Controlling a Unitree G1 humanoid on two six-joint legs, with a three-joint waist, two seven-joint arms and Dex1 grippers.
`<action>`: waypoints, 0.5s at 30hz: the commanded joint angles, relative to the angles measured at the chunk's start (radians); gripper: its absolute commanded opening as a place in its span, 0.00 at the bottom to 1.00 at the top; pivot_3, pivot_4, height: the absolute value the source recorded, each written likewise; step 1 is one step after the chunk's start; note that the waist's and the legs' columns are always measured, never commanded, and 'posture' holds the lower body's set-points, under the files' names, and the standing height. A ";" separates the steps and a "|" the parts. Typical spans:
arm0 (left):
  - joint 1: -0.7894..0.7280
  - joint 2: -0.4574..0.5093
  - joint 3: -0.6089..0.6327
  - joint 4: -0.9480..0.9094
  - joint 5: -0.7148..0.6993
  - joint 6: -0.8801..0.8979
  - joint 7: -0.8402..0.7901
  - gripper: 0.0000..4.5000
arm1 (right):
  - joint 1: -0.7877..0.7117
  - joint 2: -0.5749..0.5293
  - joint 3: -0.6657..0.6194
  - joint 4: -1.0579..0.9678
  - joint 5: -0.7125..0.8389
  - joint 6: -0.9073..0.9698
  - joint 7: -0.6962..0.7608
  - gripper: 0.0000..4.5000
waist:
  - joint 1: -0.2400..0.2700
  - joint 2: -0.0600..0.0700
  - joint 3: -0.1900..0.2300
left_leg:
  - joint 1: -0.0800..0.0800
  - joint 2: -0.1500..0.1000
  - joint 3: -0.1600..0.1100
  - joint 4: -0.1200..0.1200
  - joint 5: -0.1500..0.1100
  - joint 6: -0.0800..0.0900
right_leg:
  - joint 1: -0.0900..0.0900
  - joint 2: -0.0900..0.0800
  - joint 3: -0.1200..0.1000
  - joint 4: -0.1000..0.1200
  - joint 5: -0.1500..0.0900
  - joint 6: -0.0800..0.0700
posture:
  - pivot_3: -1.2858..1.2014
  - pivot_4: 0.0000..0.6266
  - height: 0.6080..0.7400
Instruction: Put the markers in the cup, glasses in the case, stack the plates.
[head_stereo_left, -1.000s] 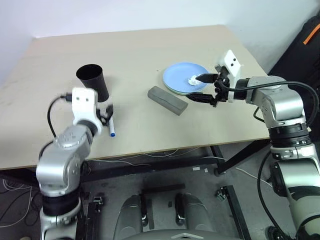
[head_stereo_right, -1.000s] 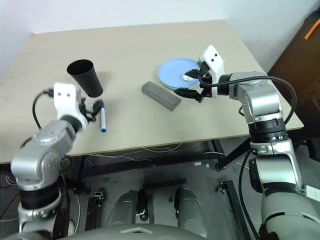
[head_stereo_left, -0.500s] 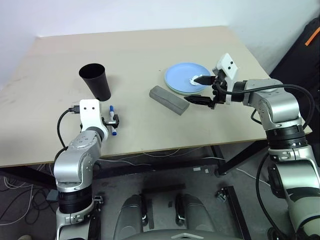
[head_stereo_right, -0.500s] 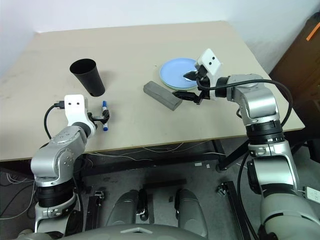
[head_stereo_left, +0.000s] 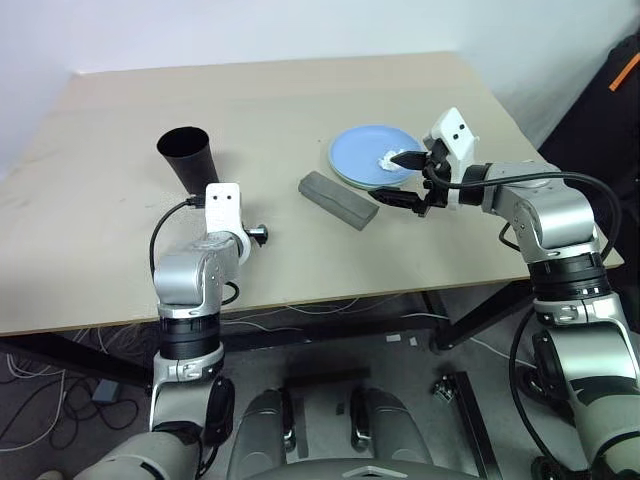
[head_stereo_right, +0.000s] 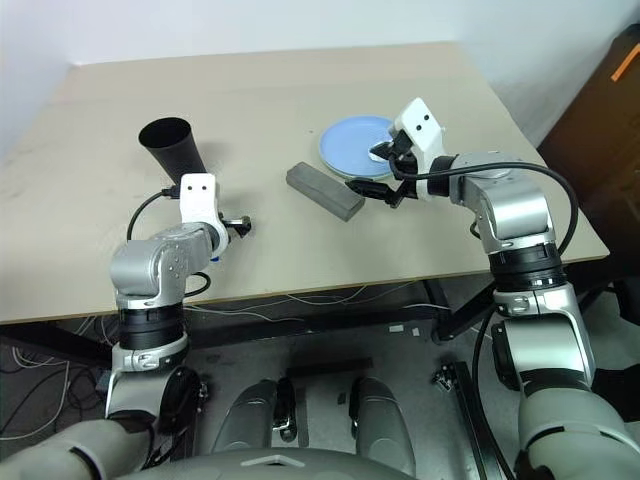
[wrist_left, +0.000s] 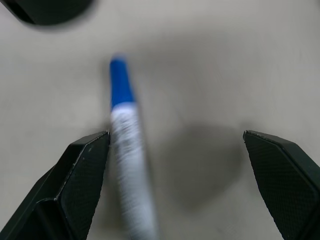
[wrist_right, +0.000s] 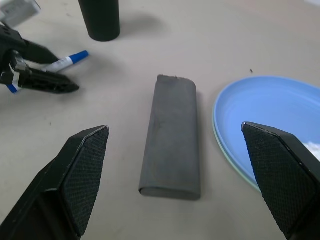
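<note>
One blue-capped marker (wrist_left: 125, 150) is in sight, lying flat on the tan surface (head_stereo_left: 300, 110) near its front edge, just in front of the single black cup (head_stereo_left: 190, 160). In the left wrist view the marker's long axis runs away from the camera, with the blue cap at the far end, toward the cup's base. The cup stands upright on the left part of the surface.

One grey glasses case (wrist_right: 172, 145) lies closed and flat mid-surface; seen from the head it runs at a slant, its far end toward the left and its near end toward the plates. Two plates (wrist_right: 260, 115) sit stacked to the right of the case, the light blue one on top of a pale green one whose rim peeks out below. A small white crumpled wad (head_stereo_left: 386, 159) rests on the blue plate.

The left claw (wrist_left: 175, 165) is spread wide and holds nothing; the marker lies between its fingers, close against one finger (wrist_left: 82, 170). The right claw (head_stereo_left: 402, 178) is also wide open and empty, hovering over the near rim of the plates, beside the case's near end.
</note>
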 joint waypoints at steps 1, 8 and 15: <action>-0.053 -0.011 0.051 -0.012 0.050 0.108 0.046 0.99 | -0.002 -0.008 -0.022 -0.037 0.005 -0.001 -0.010 1.00 | 0.000 0.000 0.000 | 0.000 0.000 0.000 0.000 0.000 0.000 | 0.000 0.000 0.000 0.000 0.000 0.000 | 0.52 0.24 1.00; -0.151 -0.086 0.184 0.000 0.122 0.230 0.092 0.99 | 0.006 -0.006 -0.025 -0.050 0.010 0.002 -0.016 1.00 | 0.002 0.000 0.000 | 0.000 0.000 0.000 0.000 0.000 0.000 | 0.000 0.000 0.000 0.000 -0.001 0.001 | 0.52 0.24 1.00; -0.210 -0.066 0.229 0.117 0.144 0.181 0.084 0.99 | -0.008 0.000 -0.018 -0.024 -0.001 -0.005 -0.025 1.00 | 0.002 0.000 0.000 | 0.000 0.000 0.000 0.000 0.000 0.000 | 0.000 0.000 0.000 0.000 0.000 0.000 | 0.52 0.24 1.00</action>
